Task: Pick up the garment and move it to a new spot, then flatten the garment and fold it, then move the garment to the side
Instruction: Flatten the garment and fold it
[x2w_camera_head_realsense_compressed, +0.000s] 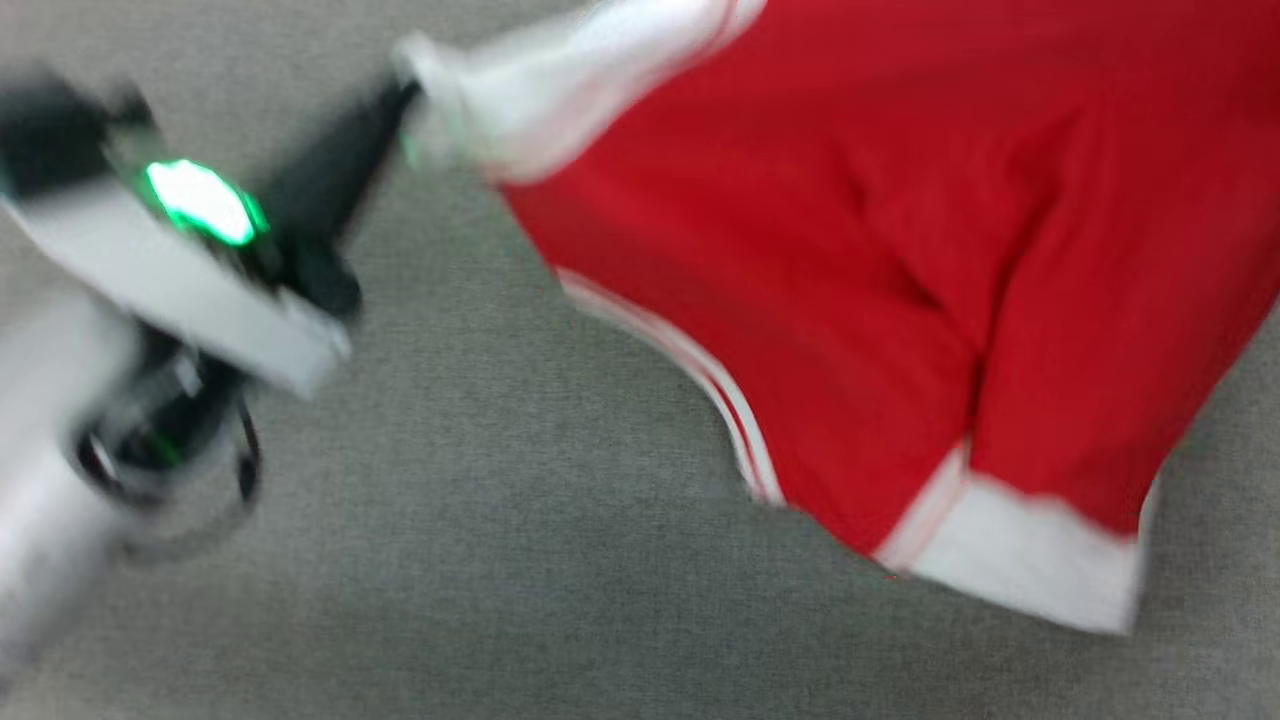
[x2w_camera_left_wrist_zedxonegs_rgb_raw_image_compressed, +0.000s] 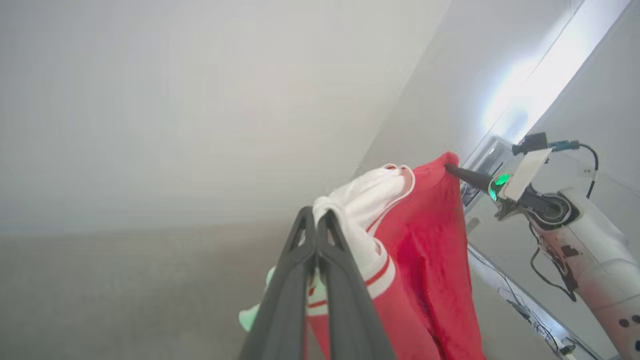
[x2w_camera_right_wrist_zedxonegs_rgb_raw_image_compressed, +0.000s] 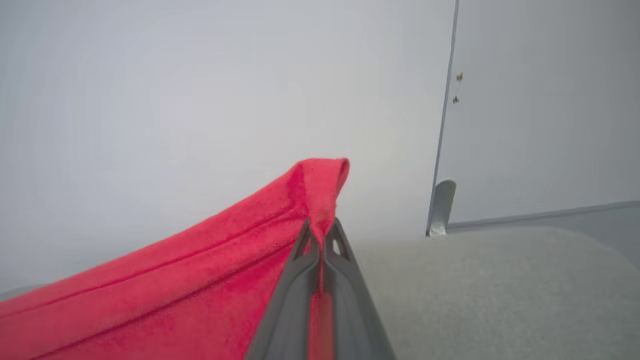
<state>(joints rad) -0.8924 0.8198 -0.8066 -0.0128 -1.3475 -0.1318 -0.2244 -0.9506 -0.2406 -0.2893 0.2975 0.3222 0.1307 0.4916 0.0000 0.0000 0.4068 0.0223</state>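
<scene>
Jaws on both sides are clenched: left gripper (x2w_camera_left_wrist_zedxonegs_rgb_raw_image_compressed: 316, 220) pinches the jersey (x2w_camera_head_realsense_compressed: 860, 250) by a white sleeve (x2w_camera_left_wrist_zedxonegs_rgb_raw_image_compressed: 370, 192), right gripper (x2w_camera_right_wrist_zedxonegs_rgb_raw_image_compressed: 320, 230) by a red edge. It hangs stretched above the grey surface (x2w_camera_head_realsense_compressed: 500, 560). I'd carry with arms level and apart, then lower the loose end first.

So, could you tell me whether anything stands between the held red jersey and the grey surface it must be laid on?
Nothing visible does. The left gripper and right gripper are shut on the red jersey with white sleeves, and the grey fabric surface beside it shows no obstacle.
</scene>
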